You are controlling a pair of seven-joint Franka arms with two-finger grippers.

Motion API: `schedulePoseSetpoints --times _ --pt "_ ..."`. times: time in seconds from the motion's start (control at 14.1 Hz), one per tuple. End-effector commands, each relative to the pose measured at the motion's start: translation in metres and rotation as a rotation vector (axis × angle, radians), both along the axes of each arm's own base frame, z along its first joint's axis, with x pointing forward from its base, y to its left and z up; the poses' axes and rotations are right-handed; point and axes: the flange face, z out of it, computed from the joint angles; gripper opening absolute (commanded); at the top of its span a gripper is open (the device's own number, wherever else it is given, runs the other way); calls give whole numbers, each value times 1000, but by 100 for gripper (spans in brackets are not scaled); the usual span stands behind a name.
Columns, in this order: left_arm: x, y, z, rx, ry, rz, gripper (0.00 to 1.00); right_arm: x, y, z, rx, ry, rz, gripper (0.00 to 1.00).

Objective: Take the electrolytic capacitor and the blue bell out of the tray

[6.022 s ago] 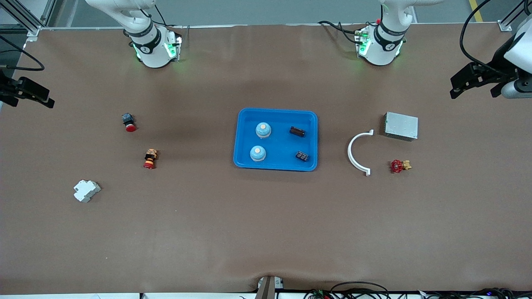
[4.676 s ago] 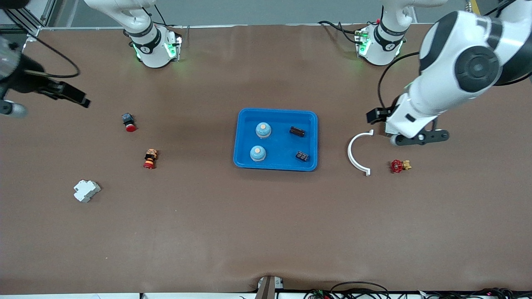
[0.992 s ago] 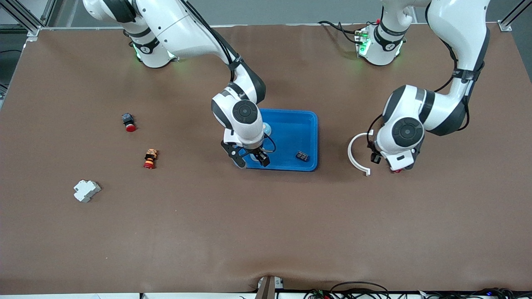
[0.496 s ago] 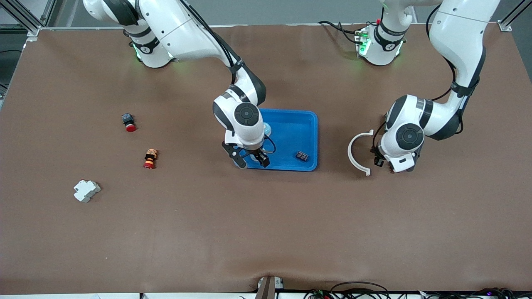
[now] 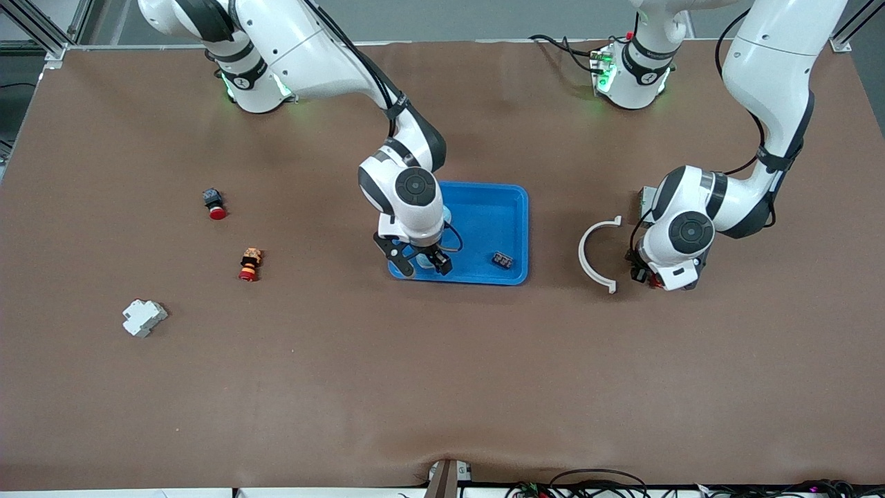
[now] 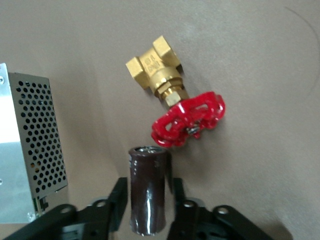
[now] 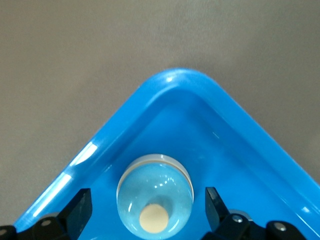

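Lengthwise, capacitor (image 6: 148, 190) toward red-handled valve (image 6: 175, 102).

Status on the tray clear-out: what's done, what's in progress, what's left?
Done: the electrolytic capacitor is out of the tray, at the left pincer, beside the red valve and the grey metal box.
In hand: the right pincer is open, straddling the blue bell in a tray corner, not yet closed on it.
Left: grip that bell, lift it out and set it on the table.
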Motion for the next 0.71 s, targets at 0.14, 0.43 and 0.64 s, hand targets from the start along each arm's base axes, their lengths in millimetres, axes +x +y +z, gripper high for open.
schedulePoseSetpoints --times 0.14,0.43,0.64 --pt "9 -15 39 5 -73 -33 100 0 8 -1 -7 -16 -5 100" --pt "22 -52 76 -1 -67 -46 100 0 6 -2 -12 -16 1 100" --pt "24 -93 97 -32 -90 -1 100 0 5 -7 -24 -18 10 100"
